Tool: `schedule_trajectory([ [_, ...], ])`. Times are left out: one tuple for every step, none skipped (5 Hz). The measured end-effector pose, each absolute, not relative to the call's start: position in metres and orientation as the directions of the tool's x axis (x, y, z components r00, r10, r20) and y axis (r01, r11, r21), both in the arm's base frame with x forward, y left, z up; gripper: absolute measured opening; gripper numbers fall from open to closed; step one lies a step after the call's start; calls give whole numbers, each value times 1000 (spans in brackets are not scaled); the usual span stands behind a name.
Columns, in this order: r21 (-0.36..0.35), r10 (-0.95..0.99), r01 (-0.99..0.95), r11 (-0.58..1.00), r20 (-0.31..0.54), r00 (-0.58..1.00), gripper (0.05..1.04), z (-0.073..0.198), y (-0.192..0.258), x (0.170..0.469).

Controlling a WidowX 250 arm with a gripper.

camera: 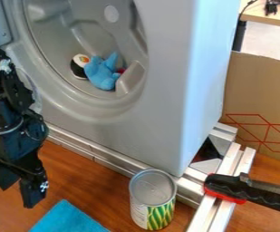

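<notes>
My black gripper [16, 192] hangs at the left over the wooden table, its two fingers spread apart with nothing visible between them. Below and to its right lies a blue cloth [68, 219] at the bottom edge. Farther right, a can [153, 200] with a green and yellow label stands upright beside the metal rail. Inside the round opening of the grey machine [105, 108] rest a blue plush toy [101, 72] and a black and white toy [79, 66], side by side. A bit of something red shows behind the blue plush.
Metal rails [93, 152] run along the machine's base. At the right, a black and red clamp [251, 192] sits on the rails [225, 181]. Behind it stands a cardboard panel [260, 99] with red lines, and a light tabletop [275, 14] is at the upper right.
</notes>
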State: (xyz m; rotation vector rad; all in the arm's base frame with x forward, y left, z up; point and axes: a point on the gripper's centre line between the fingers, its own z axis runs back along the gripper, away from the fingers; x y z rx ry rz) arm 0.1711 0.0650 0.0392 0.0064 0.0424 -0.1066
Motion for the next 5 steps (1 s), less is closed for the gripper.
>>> schedule_trajectory([
  [-1,-106,106,994,-49,993,1000,38,64,170],
  [-23,-19,21,1000,89,996,1000,59,62,200],
  [-24,135,-133,991,201,970,1000,77,70,226],
  [-39,307,-310,950,301,903,1000,97,79,243],
  [-50,402,-420,906,409,819,1000,120,93,265],
])
